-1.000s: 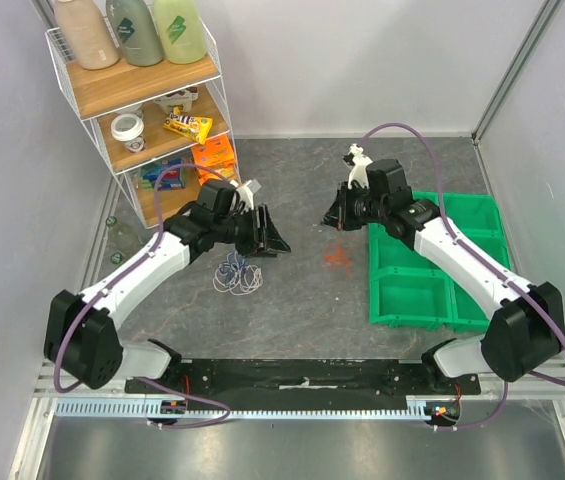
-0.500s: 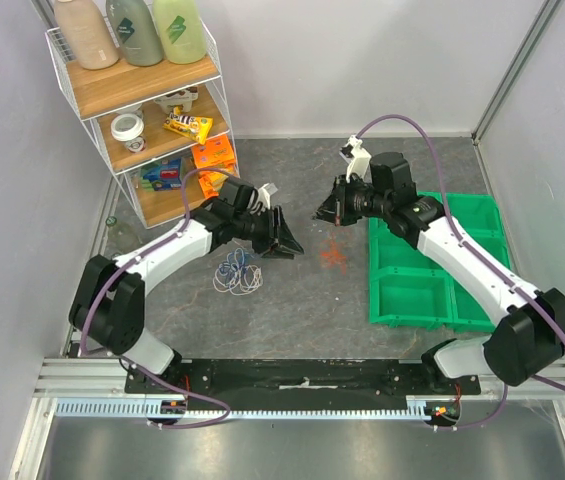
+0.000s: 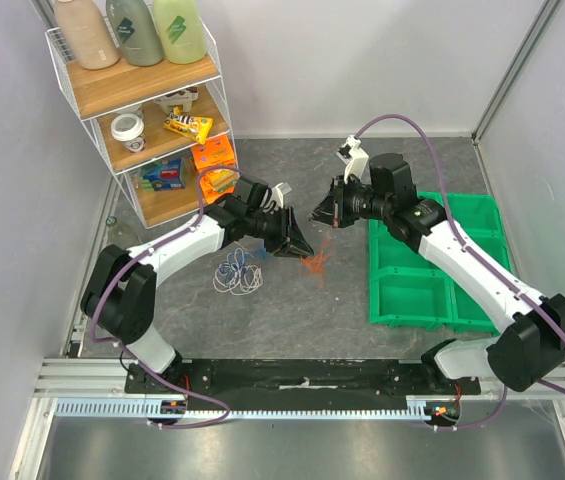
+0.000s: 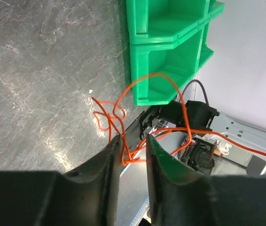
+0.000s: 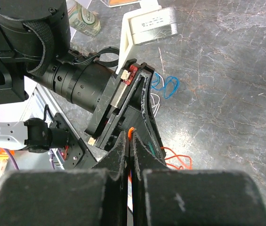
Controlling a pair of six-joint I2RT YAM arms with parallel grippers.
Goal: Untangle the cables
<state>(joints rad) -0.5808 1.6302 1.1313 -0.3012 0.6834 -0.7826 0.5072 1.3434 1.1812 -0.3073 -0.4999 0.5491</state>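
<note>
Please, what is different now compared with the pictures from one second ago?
The left gripper moved right, toward the right gripper, and its jaws narrowed around the orange-red cable, not yet gripping. The cable's loose coil shifted left. The right gripper edged left, jaws shut on the cable's end. The white-and-blue bundle, green bins and shelf stayed put.

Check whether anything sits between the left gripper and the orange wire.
Nothing visible does. The orange wire runs through the gap in the open left gripper, and the shut right gripper pinches its end close by.
</note>
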